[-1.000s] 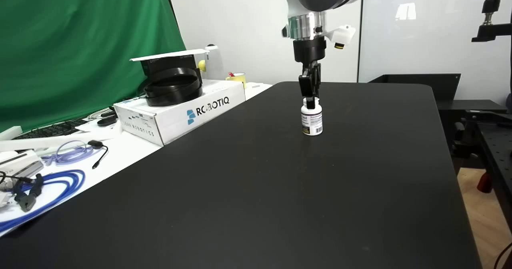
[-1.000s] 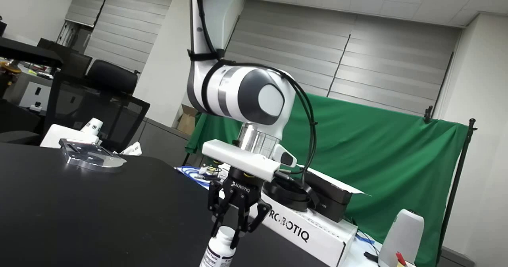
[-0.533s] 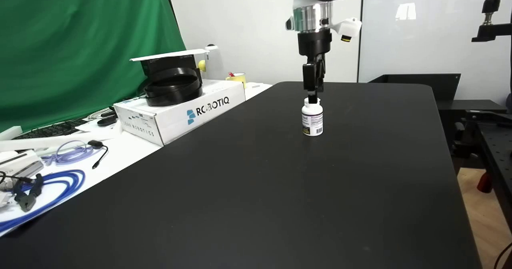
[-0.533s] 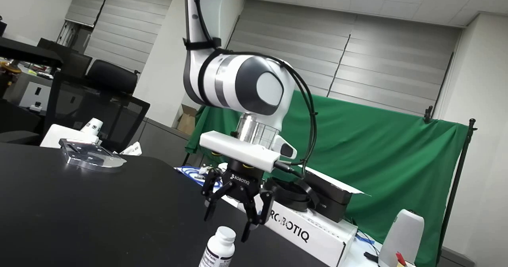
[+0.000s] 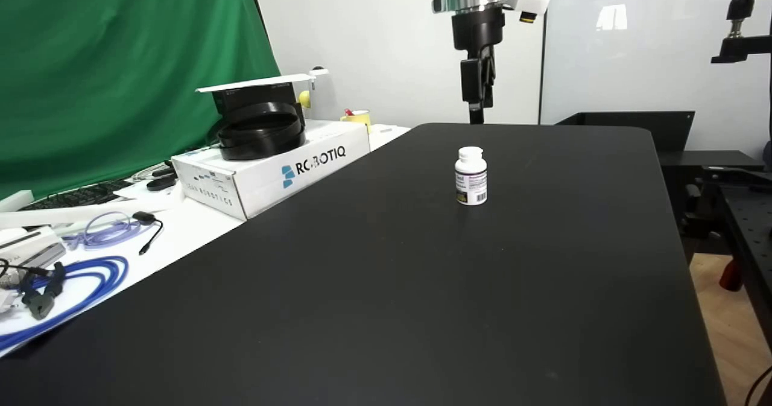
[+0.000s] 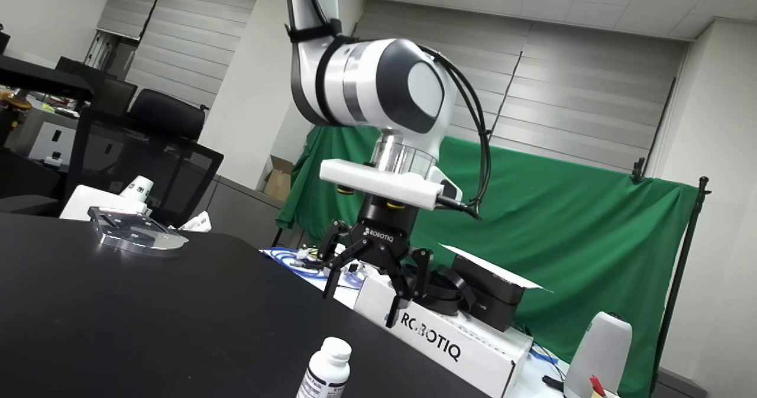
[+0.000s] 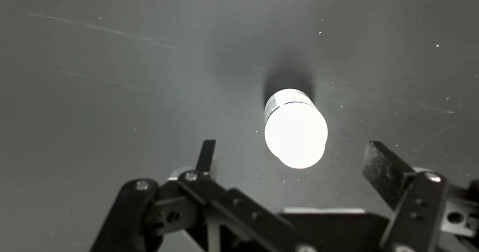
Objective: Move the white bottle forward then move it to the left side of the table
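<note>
The white bottle stands upright on the black table, toward its far end in that exterior view. Another exterior view catches the bottle at the bottom edge, its base cut off. My gripper hangs above it, apart from it, with both fingers spread wide and nothing between them. From the wrist, the bottle appears below the gap between the fingers, its cap washed out by glare and most of its label hidden.
A large white printed box lies along one side of the table, with black round parts on top. Blue cables lie on the white surface beside the table. A clear plate-like piece rests on the table's far edge.
The fingers were around the bottle's cap a second ago. They have since opened, let it go and risen well above it. The bottle has stayed in place.
</note>
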Tool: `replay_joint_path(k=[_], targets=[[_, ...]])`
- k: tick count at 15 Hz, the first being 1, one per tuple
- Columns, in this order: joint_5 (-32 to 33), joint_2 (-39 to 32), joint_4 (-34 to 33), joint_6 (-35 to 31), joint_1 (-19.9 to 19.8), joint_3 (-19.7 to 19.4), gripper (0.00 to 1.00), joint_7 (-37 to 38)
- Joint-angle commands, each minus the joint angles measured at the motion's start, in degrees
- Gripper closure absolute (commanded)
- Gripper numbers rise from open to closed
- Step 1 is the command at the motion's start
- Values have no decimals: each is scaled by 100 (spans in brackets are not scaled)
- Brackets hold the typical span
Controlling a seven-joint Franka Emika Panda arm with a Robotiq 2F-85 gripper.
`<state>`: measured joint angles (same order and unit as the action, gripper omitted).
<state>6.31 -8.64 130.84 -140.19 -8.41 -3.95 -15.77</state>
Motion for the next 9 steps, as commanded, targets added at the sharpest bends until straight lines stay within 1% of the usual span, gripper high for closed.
replay_joint_path(k=[1,6,9], targets=[[137,267,-155,504,86,-74,0,124],[105,425,-312,745,86,-69,0,107],[57,395,-339,698,90,-57,0,21]])
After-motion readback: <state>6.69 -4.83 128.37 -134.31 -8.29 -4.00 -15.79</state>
